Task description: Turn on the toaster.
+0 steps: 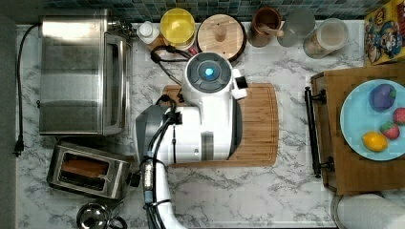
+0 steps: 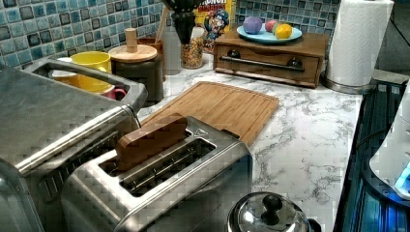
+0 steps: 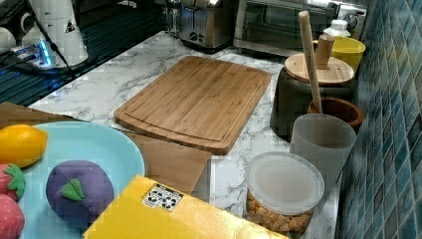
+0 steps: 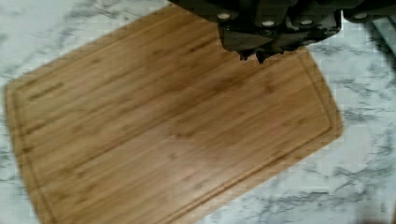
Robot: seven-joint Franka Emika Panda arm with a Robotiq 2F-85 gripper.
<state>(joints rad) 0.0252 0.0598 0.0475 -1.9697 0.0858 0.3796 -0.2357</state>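
Note:
The toaster (image 1: 88,171) is a small brushed-steel box at the lower left of the top view. A brown slice (image 2: 150,140) stands up out of one of its slots, and its black lever knob (image 1: 135,180) sticks out of the end facing the arm. The toaster (image 3: 201,22) also appears far back in the right view. My white arm (image 1: 205,119) hangs over the bamboo cutting board (image 1: 260,124), to the right of the toaster in the top view. In the wrist view my gripper (image 4: 254,56) is high above the board (image 4: 173,130), shut, holding nothing.
A large steel toaster oven (image 1: 81,71) stands right behind the toaster. A steel pot with a lid (image 2: 268,217) sits in front of it. Jars, a yellow cup (image 1: 177,26) and canisters line the tiled wall. A wooden box (image 1: 353,167) with a fruit plate and a paper towel roll (image 2: 358,41) are beyond the board.

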